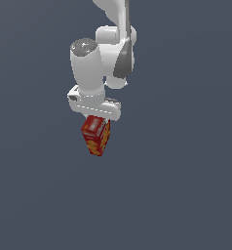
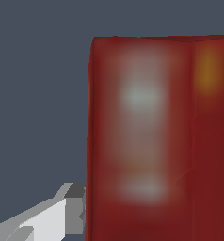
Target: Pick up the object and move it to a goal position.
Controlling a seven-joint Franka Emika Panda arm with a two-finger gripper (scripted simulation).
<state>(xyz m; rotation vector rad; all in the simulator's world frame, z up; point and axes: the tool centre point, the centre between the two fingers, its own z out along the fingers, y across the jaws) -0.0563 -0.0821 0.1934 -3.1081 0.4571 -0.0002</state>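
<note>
The white robot arm (image 1: pixel 101 58) comes down from the top of the exterior view. Its gripper (image 1: pixel 95 118) points down, and the small dark-red box (image 1: pixel 95 136) hangs right under it. The top of the box is tucked up inside the gripper, so the claw seems to be squeezed onto the box. The fingertips are hidden in this view.

The box is tilted a little. One face has pale marks on red. The side next to it has yellow-orange print.

In the wrist view the dark-red box (image 2: pixel 156 141) is very close and blurry, and it fills most of the picture. There are soft pale spots on its face and an orange smudge near one edge. One grey and white finger (image 2: pixel 69 209) of the claw sits right against the side of the box. The other finger cannot be seen.

All around the arm and the box is one flat dark blue-grey background (image 1: pixel 186 195). It has no lines, no edges and no shadows. It is hard to tell where a floor or a wall would be, or whether the box touches anything below it.
</note>
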